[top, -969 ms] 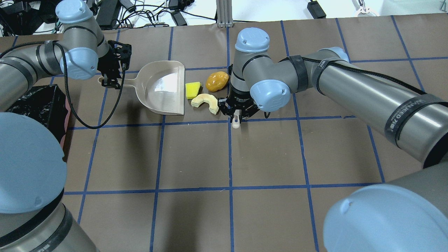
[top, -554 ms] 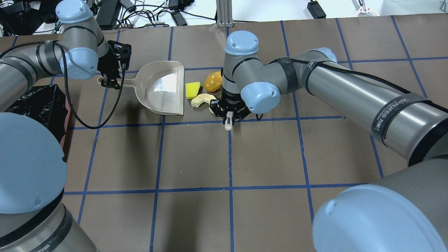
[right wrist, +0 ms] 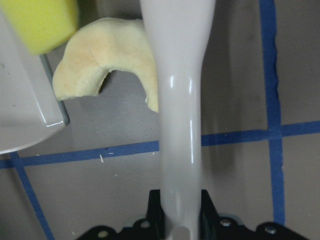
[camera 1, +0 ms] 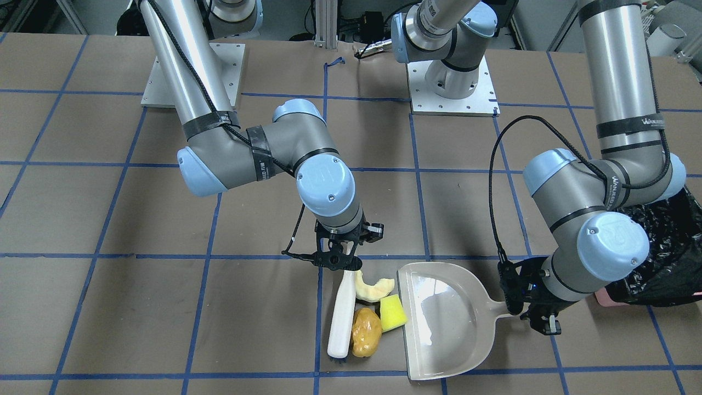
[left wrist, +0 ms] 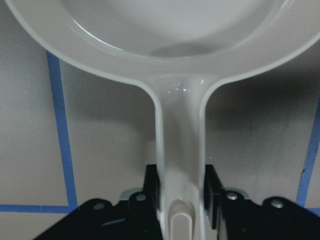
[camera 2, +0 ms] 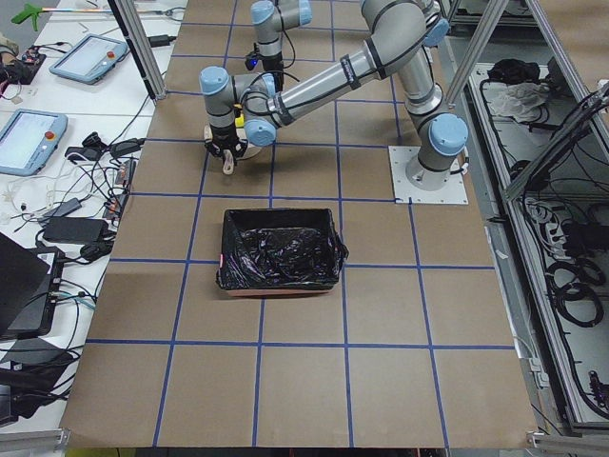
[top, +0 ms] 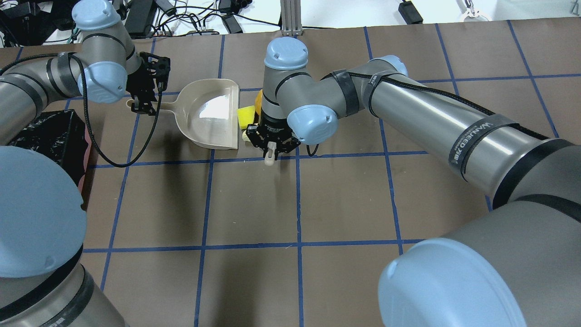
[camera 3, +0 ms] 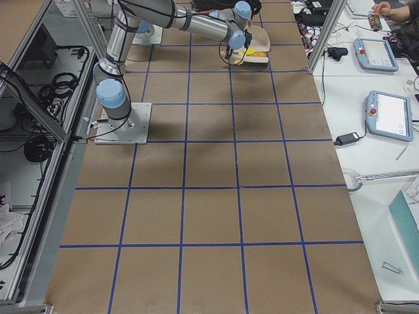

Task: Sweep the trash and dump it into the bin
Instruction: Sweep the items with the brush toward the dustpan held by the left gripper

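My right gripper (camera 1: 339,260) is shut on the handle of a white brush (camera 1: 342,315), which lies along the table. The brush presses the trash toward the beige dustpan (camera 1: 444,329). The cream crescent (camera 1: 374,289) touches the brush and lies near the pan's lip. The yellow-green wedge (camera 1: 392,313) sits at the lip. The golden-brown lump (camera 1: 366,331) lies between brush and wedge. My left gripper (top: 144,106) is shut on the dustpan's handle (left wrist: 180,150). The black-lined bin (top: 50,131) stands on the table beside my left arm.
The brown table (top: 345,200) is marked with a grid of blue tape. Both arm bases are bolted on plates (camera 1: 455,88) at the robot's edge. Cables and power bricks (top: 204,20) lie beyond the far edge.
My right gripper has moved the brush left toward the dustpan, pushing all three pieces up to its mouth. The left gripper and dustpan have not moved.
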Action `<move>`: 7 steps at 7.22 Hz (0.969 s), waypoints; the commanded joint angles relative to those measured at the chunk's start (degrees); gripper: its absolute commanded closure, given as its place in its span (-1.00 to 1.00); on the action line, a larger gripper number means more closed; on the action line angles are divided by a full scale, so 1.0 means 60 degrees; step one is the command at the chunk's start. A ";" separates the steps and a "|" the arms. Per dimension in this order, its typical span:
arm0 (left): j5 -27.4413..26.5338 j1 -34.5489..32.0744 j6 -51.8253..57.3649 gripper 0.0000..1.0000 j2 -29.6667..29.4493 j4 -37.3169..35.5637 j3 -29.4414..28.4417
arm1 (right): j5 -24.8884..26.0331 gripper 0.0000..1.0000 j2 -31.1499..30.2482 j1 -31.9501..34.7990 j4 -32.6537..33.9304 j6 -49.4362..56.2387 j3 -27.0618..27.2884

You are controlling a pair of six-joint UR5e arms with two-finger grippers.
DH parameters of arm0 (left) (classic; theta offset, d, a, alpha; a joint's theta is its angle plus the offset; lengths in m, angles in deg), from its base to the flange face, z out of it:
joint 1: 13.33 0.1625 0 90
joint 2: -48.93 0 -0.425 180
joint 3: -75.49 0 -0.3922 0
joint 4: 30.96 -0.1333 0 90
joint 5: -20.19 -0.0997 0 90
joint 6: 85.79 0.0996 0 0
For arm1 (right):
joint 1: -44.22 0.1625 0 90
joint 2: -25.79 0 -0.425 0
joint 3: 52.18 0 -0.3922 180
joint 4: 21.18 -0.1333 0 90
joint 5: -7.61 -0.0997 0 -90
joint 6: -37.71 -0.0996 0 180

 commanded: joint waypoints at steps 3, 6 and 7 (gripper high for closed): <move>0.0001 0.0000 0.0000 0.63 -0.0014 -0.0015 0.0000 | -0.0128 1.00 0.0804 0.0812 0.0017 -0.1382 -0.1125; 0.0001 0.0000 0.0000 0.63 -0.0014 -0.0015 0.0000 | -0.0845 1.00 0.1024 0.1061 0.0119 -0.2131 -0.1638; 0.0001 0.0000 0.0000 0.63 -0.0014 -0.0015 0.0000 | -0.0846 1.00 0.1185 0.1222 0.0149 -0.2307 -0.1800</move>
